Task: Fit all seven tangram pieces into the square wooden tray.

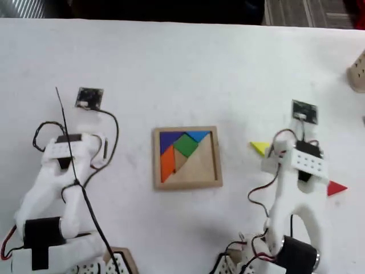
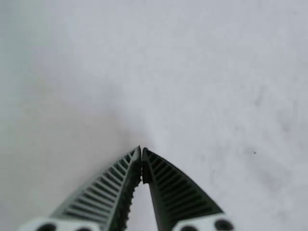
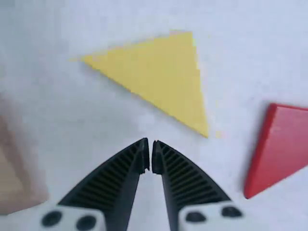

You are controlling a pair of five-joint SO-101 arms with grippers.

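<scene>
The right gripper [image 3: 149,150], jaws pressed together and empty, hangs just short of the yellow triangle [image 3: 163,82]. The red piece [image 3: 279,149] lies beside the triangle, and the part-filled tray [image 1: 216,160] is near. The left gripper [image 2: 141,155] is likewise closed on nothing. The triangle looks light, stiff and thin, so pinch it across its edges.

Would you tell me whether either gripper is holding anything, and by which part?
Nothing: the left gripper and the right gripper are both shut and empty.

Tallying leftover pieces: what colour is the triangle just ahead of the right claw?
Yellow triangular tangram piece, clearest in right wrist view.
</scene>
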